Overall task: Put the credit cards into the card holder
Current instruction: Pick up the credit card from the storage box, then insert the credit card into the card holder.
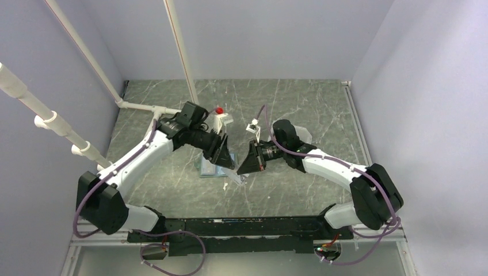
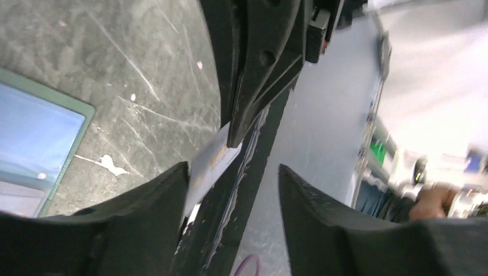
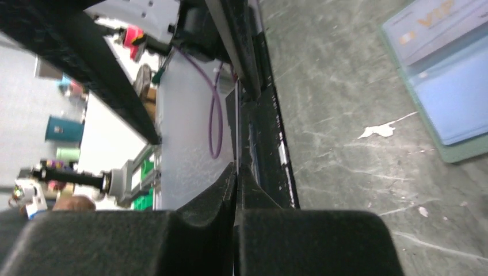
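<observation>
The card holder [image 1: 207,168] lies open on the dark marbled table under my two grippers, light blue inside with a sage-green rim [image 2: 34,144]. One pale card with orange lettering [image 3: 423,26] sits in a slot of the holder [image 3: 454,98]. My right gripper [image 3: 237,168] is shut on a second pale credit card [image 2: 212,164], which shows edge-on in the right wrist view. My left gripper [image 2: 233,168] is open around that card. The card's lower end rests against the inner face of one left finger [image 2: 167,195]. In the top view the two grippers meet tip to tip [image 1: 225,156] [image 1: 246,165].
White pipes [image 1: 40,109] run along the left wall. A small red-topped white fixture [image 1: 220,112] and a small white device [image 1: 253,125] are mounted on the grippers. The black base rail [image 1: 230,227] runs along the near edge. A white chip [image 3: 377,131] marks the table.
</observation>
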`<state>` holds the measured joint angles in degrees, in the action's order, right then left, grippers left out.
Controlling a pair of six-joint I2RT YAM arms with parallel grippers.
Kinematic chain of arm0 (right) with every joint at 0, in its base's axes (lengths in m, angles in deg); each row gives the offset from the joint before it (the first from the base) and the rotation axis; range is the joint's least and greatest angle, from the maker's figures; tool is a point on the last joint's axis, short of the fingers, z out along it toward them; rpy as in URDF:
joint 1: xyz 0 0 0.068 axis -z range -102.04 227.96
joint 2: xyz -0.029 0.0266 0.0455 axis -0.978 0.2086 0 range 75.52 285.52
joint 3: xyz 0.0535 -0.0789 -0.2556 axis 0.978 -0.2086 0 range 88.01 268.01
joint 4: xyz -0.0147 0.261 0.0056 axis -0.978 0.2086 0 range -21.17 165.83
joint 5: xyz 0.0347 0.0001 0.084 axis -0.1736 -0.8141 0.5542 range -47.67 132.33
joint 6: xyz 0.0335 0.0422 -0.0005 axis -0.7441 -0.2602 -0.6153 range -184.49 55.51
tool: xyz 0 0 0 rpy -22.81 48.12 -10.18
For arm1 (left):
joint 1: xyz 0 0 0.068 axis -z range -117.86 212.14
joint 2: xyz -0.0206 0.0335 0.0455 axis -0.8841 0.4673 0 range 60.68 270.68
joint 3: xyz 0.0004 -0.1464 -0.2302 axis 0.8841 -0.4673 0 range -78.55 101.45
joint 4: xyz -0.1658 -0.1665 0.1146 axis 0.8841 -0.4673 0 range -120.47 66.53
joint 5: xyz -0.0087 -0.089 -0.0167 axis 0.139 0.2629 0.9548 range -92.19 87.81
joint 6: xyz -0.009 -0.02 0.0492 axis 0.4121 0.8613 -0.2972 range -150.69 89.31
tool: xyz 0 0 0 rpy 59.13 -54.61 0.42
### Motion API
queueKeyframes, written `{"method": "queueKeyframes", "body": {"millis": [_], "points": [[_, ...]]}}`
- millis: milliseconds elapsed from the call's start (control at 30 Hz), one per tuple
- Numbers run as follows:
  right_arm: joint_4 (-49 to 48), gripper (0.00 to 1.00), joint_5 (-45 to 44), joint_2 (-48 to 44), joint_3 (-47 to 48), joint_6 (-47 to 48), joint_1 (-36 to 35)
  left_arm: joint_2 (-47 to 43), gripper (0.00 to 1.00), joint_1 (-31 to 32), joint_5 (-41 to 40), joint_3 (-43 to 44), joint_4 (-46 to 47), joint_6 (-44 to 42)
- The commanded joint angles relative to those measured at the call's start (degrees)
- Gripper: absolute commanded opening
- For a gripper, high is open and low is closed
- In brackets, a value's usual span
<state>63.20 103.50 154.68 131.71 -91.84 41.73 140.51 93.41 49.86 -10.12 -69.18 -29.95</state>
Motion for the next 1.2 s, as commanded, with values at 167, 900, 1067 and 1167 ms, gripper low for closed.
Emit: {"method": "queueKeyframes", "body": {"millis": [167, 900, 1067, 1167], "points": [[-33.73, 0.0, -13.46, -0.41, -8.7, -26.0, 3.69, -14.15, 0.82, -7.88, -18.21, -17.03, 26.99, 42.24], [-55.42, 0.0, -23.43, 5.0, -9.55, -42.93, 2.46, -12.97, 0.07, -11.27, -5.0, -31.05, 72.56, 60.33], [-29.07, 0.38, -25.22, 6.21, -2.83, -29.93, 2.35, -12.3, 0.0, -15.68, -4.14, -20.23, 38.02, 38.63], [-14.86, 0.61, -25.42, 9.54, 2.98, -19.77, 2.36, -6.71, 0.0, -16.05, -7.69, -10.6, 11.48, 19.92]]}}
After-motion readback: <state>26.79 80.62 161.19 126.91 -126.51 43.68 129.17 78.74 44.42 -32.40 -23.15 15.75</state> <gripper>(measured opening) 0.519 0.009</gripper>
